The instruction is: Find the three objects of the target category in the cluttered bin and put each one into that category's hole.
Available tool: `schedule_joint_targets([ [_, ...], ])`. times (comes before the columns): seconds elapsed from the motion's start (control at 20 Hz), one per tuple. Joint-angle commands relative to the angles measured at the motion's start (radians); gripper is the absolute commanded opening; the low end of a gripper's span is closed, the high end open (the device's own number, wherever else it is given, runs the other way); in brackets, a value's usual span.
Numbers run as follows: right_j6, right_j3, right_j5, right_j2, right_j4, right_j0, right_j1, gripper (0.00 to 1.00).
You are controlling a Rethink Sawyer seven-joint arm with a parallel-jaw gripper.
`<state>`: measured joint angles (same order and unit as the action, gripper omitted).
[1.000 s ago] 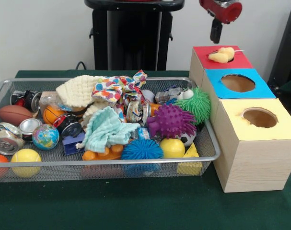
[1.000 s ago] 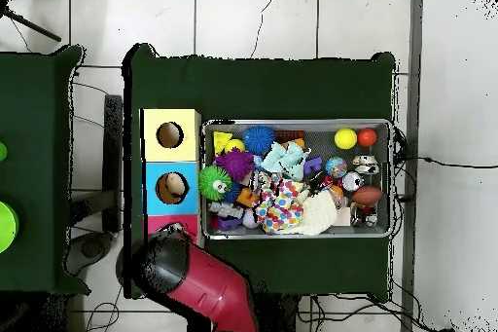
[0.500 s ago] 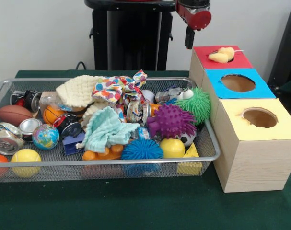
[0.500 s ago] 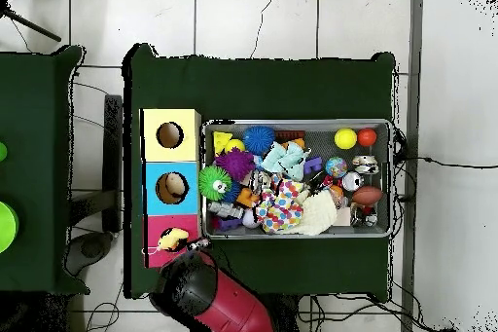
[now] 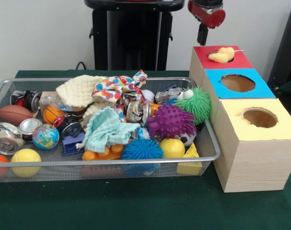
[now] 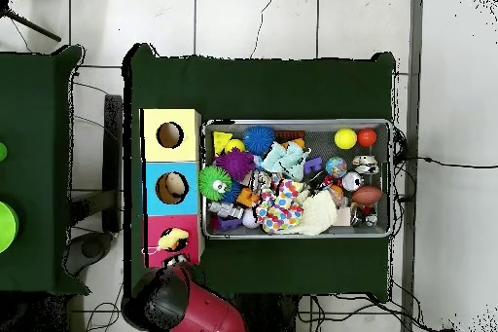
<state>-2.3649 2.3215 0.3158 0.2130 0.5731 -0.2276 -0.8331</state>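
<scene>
The wire mesh bin is full of mixed clutter: a purple spiky ball, a green spiky ball, a blue spiky ball, a mint cloth, a polka-dot cloth, a cream cloth, cans and balls. To its right stand a red box, a blue box and a yellow box. A yellow plush toy lies on the red box, over its hole. My gripper hangs high behind the red box, to the toy's left, holding nothing I can see.
In the overhead view the red arm sits below the red box, with the yellow toy on top. Something tan shows inside the blue box's hole. A globe ball, a football and crushed cans fill the bin's left end.
The gripper swung left from above the red box, then came partly back right. In the overhead view the arm has drawn back off the red box, uncovering the toy.
</scene>
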Motion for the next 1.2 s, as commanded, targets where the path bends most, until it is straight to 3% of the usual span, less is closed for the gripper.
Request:
schedule_joint_targets([
  [0.05,-0.190,-0.114,0.181,0.001,-0.045,-0.032,-0.003,0.00],
  [0.25,-0.209,-0.136,0.221,0.017,-0.049,-0.049,-0.012,0.00],
  [0.55,-0.188,-0.138,0.142,-0.025,-0.007,-0.025,0.028,0.00],
  [1.2,-0.251,-0.251,0.157,-0.017,0.016,-0.059,0.107,0.00],
])
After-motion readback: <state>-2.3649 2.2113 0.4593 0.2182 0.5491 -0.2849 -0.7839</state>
